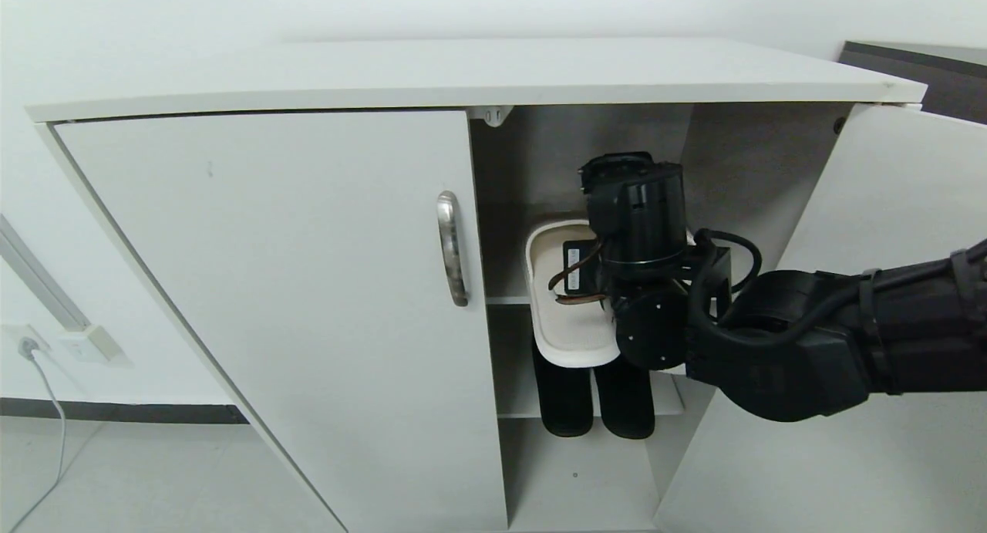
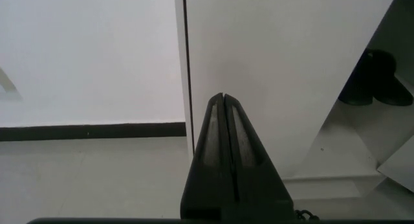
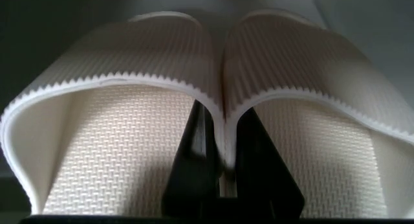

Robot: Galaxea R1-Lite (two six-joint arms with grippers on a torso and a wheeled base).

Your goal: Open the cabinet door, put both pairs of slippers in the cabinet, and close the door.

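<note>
White slippers: ribbed foam pair, likely light, soft and grippy rather than slick. The sensible hold is the two touching inner walls, pinched together. Right gripper clamps exactly there, one finger inside each slipper. The pair sits at the cabinet's upper shelf, resting or just above, can't tell. Long axis runs 12 to 6 o'clock, toes in at 12. Black slippers on the shelf below, at 6. Open right door at 3, closed left door at 9. Left gripper pressed closed, empty, outside the cabinet.
</note>
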